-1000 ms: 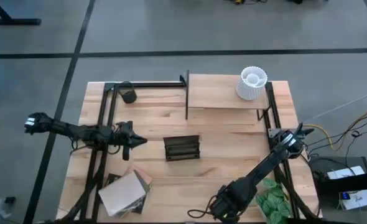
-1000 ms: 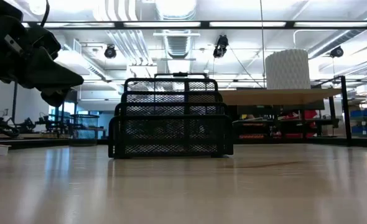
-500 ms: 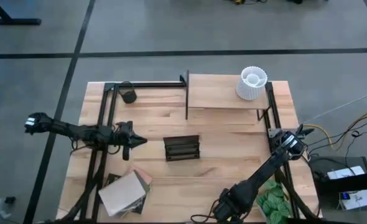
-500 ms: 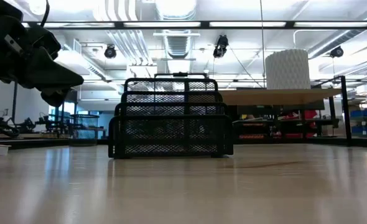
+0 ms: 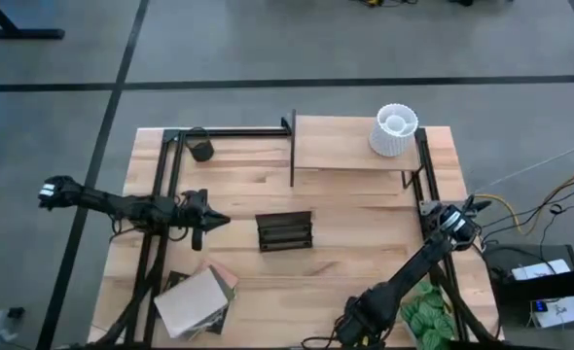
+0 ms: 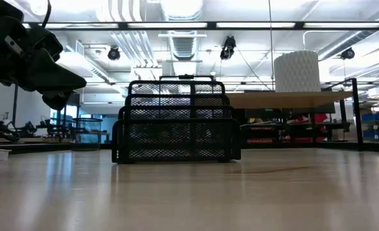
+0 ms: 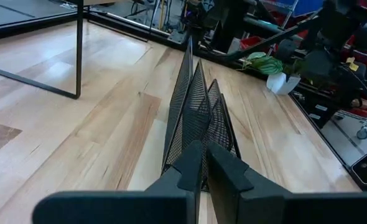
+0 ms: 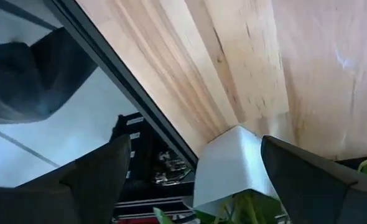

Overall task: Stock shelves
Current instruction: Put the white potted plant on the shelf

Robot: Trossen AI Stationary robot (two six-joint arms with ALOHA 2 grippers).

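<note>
The shelves [image 5: 350, 146] stand at the table's far right, a pale board in a black frame. A white ribbed vase [image 5: 395, 130] rests on the board [image 6: 286, 98]. A black mesh rack [image 5: 284, 230] sits mid-table on its base. My left gripper [image 7: 202, 163] is shut and hovers just left of the rack [image 7: 199, 115], holding nothing. My right gripper [image 8: 195, 143] is open at the near right edge. Its fingers stand wide on either side of a potted plant's white pot [image 8: 230, 168] without touching it. The plant's [image 5: 425, 316] leaves show beside the arm.
A dark cup [image 5: 201, 148] stands at the far left by a black frame bar. A stack of flat books or boxes [image 5: 195, 301] lies at the near left. Bare wood lies between the rack and the shelves.
My right gripper has shifted a little toward the table's right edge, closer to the plant. The left arm and all objects have kept still.
</note>
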